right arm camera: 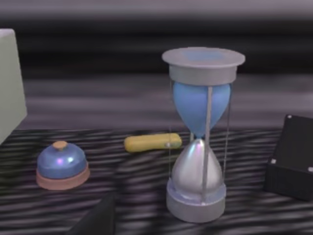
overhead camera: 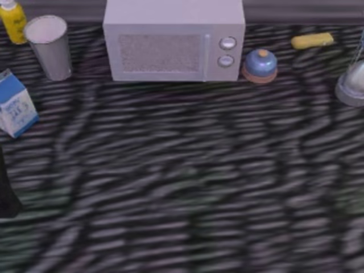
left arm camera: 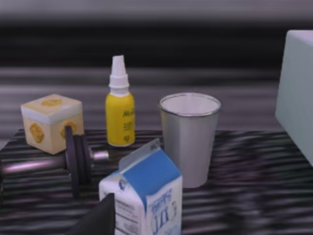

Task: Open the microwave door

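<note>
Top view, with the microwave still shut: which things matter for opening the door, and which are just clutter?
For the job:
microwave
microwave door, shut, handle beside the knobs

Lying about:
paper cup
yellow bottle
milk carton
bell
yellow bar
hourglass
dumbbell
cream box
black box
</note>
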Controlling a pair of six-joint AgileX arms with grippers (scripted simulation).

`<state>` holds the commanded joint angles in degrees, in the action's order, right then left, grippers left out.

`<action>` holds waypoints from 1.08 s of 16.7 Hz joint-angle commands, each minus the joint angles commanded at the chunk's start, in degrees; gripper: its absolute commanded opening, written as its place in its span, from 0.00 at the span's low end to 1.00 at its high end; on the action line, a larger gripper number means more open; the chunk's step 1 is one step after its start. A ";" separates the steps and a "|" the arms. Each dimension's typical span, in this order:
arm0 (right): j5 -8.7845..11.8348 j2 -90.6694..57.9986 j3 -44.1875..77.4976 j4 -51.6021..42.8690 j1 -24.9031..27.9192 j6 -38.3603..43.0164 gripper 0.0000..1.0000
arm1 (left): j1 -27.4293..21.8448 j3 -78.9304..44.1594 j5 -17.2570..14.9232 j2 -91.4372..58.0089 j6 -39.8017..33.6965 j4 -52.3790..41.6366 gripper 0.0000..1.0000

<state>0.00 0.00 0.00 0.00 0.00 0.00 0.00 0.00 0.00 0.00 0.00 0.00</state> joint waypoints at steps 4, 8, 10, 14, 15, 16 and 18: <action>0.00 0.00 0.00 0.00 0.00 0.00 1.00 | -1.00 -1.67 0.86 -1.76 -0.44 -0.15 1.00; 0.00 0.00 0.00 0.00 0.00 0.00 1.00 | -6.46 -10.82 5.80 -12.62 -3.01 -0.86 1.00; 0.00 0.00 0.00 0.00 0.00 0.00 1.00 | -10.40 -17.66 9.40 -21.61 -5.00 -1.25 1.00; 0.00 0.00 0.00 0.00 0.00 0.00 1.00 | -19.69 -34.16 17.76 -44.21 -10.02 -1.68 1.00; 0.00 0.00 0.00 0.00 0.00 0.00 1.00 | -22.15 -38.59 19.96 -50.28 -11.41 -1.72 1.00; 0.00 0.00 0.00 0.00 0.00 0.00 1.00 | -24.63 -43.04 22.16 -56.39 -12.81 -1.75 1.00; 0.00 0.00 0.00 0.00 0.00 0.00 1.00 | -29.50 -51.81 26.46 -68.49 -15.58 -1.79 1.00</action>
<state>0.00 0.00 0.00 0.00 0.00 0.00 -29.50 -51.81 26.46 -68.49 -15.58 -1.79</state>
